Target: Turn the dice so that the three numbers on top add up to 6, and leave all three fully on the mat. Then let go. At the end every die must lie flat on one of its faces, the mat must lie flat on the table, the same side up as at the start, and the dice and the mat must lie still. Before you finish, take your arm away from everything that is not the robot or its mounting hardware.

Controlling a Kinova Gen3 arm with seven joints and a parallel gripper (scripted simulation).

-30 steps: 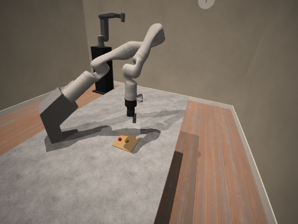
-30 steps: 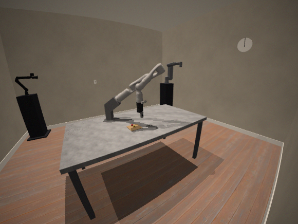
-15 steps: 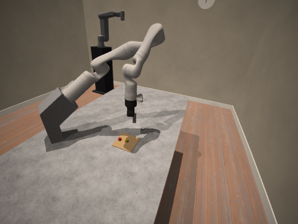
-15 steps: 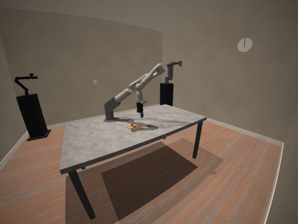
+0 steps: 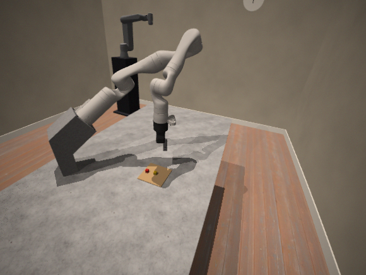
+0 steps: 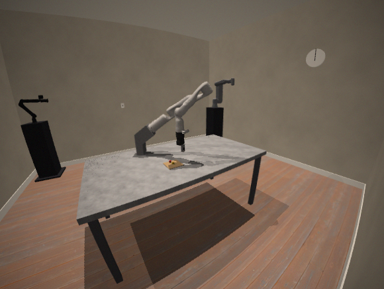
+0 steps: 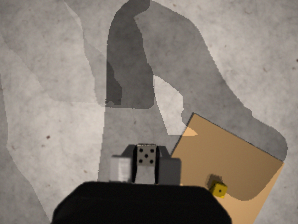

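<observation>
Two black pedestals are standing on the wooden floor off the table [image 6: 232, 156]: one [image 6: 41, 149] at the left of the exterior view with a thin dark camera arm on top, another [image 5: 126, 85] in the far corner, behind the robot arm [image 5: 151, 63] in the top view. A round wall clock [image 6: 315, 57] is hanging at the upper right of the exterior view. None of these is standing between the gripper and the mat.

The tan mat [image 5: 162, 178] is lying flat on the grey table, just below the centre of the top view and partly under the arm's shadow. A red die [image 5: 147, 170] and a yellow die [image 5: 155, 172] are resting on it, close together but apart. In the wrist view only the yellow die [image 7: 218, 189] is showing, near the mat's [image 7: 235, 155] lower edge at the lower right.

The gripper [image 5: 165, 146] is hanging above the table, up and slightly right of the mat in the top view, well clear of the surface. Its fingers are clamped on a grey die [image 7: 146, 154], which is sitting between them at the lower centre of the wrist view, beside the mat's left corner, showing a face with five dark pips toward the camera.
</observation>
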